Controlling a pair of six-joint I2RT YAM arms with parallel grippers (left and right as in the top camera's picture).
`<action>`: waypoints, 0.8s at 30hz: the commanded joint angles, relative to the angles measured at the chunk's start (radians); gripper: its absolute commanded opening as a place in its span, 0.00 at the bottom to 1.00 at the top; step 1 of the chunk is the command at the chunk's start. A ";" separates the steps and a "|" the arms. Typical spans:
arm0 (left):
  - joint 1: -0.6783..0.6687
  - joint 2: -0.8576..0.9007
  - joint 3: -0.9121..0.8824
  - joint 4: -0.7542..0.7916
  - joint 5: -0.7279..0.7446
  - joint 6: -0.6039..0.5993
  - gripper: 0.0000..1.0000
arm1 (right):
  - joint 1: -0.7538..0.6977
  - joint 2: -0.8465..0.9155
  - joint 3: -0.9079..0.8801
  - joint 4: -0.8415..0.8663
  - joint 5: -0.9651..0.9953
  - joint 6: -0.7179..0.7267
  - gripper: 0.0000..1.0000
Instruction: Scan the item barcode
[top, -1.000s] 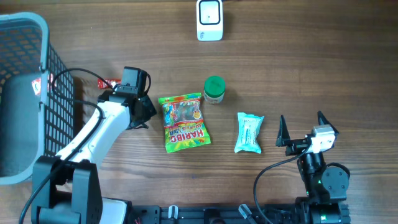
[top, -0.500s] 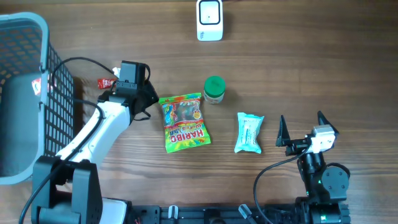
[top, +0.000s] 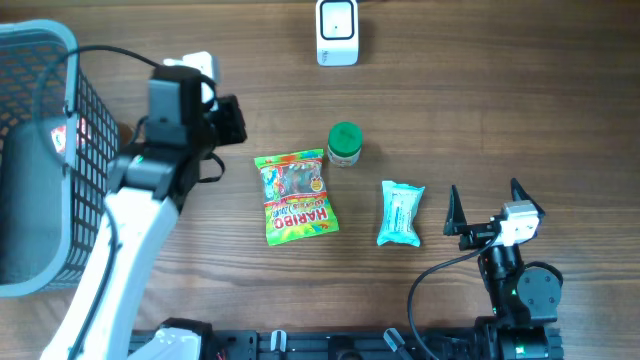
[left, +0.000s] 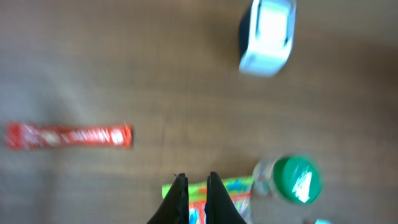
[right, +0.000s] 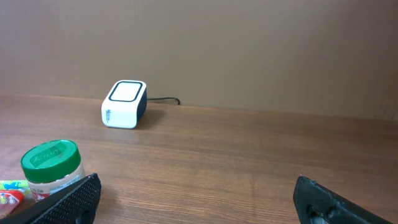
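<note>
My left jaws are pressed together on nothing, raised near the Haribo bag; my right jaws gape wide, empty, beside the blue packet.

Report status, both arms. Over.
Left gripper shut, empty. Right gripper open, empty. Red bar flat on table, ungripped. Scanner apart at far edge, nothing against it.

The whole left wrist view is smeared, so the print on the red stick packet at left is unreadable, and the bottom edge cuts off the gummy bag. Overhead, the basket runs off the left edge, its contents too small to identify. In the right wrist view, the green-lidded jar at lower left sits partly behind a finger.
</note>
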 joint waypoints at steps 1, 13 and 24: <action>0.000 -0.129 0.048 0.007 -0.130 0.020 0.04 | 0.002 -0.006 -0.001 0.002 0.010 -0.011 1.00; 0.341 -0.269 0.157 0.070 -0.420 -0.321 1.00 | 0.002 -0.006 -0.001 0.002 0.010 -0.010 1.00; 0.914 0.204 0.206 0.088 0.153 -0.349 1.00 | 0.002 -0.006 -0.001 0.002 0.010 -0.011 1.00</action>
